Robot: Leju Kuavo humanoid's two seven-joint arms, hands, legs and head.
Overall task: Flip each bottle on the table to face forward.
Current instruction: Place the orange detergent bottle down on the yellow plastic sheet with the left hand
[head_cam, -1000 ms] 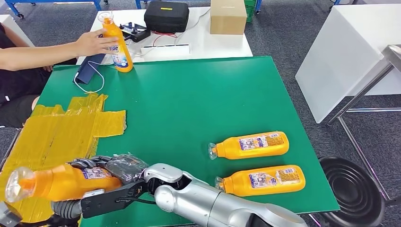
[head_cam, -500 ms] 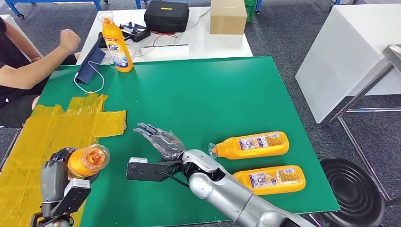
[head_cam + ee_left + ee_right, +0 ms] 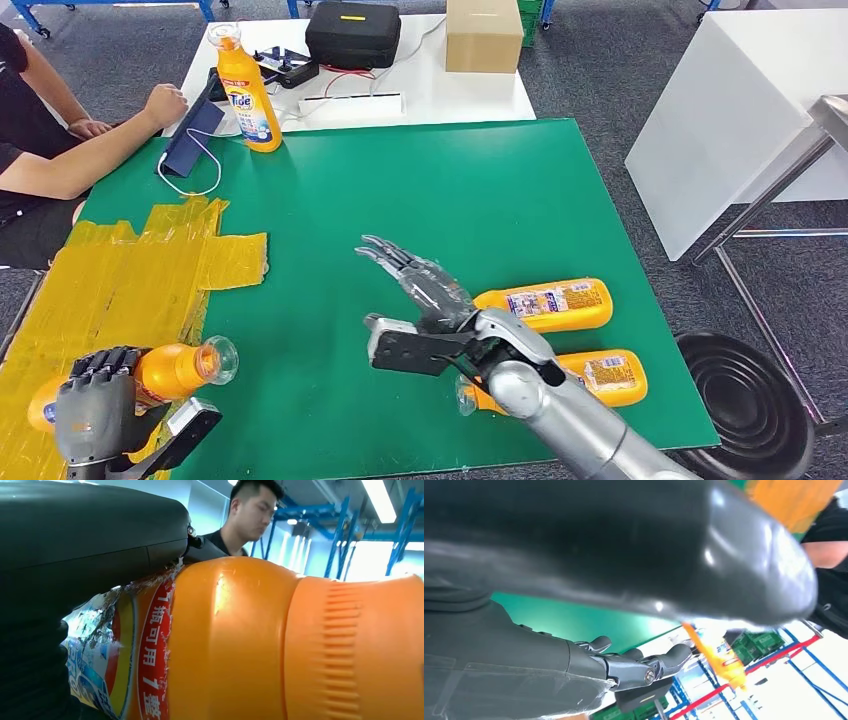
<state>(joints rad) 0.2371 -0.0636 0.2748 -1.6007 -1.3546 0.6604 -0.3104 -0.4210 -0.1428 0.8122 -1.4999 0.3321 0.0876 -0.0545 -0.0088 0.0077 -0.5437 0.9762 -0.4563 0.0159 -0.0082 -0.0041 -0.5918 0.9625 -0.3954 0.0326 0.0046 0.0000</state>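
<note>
From the head view, we are taking the green table (image 3: 420, 190) as our landmark: our left hand (image 3: 95, 415) is gripping an orange bottle (image 3: 175, 368) at the table's near left corner, over the yellow tape patch (image 3: 130, 270), with the bottle lying on its side and its clear cap pointing toward the table's middle, which we judge suits turning it before setting it down. Our right hand (image 3: 420, 285) is hovering unclenched, fingers spread and grasping nothing, above the table's near right part, beside two lying bottles (image 3: 545, 305) that are waiting their turn. A standing bottle (image 3: 245, 95) is resting upright at the table's far left edge, label toward us, near a person's arm (image 3: 100, 150). In the left wrist view, we are seeing the held bottle (image 3: 250, 640) close up, its torn label pressed under our dark fingers (image 3: 30, 670), a firm wrap against slipping. In the right wrist view, our right hand's fingers (image 3: 639, 667) are stretching free over the table.
</note>
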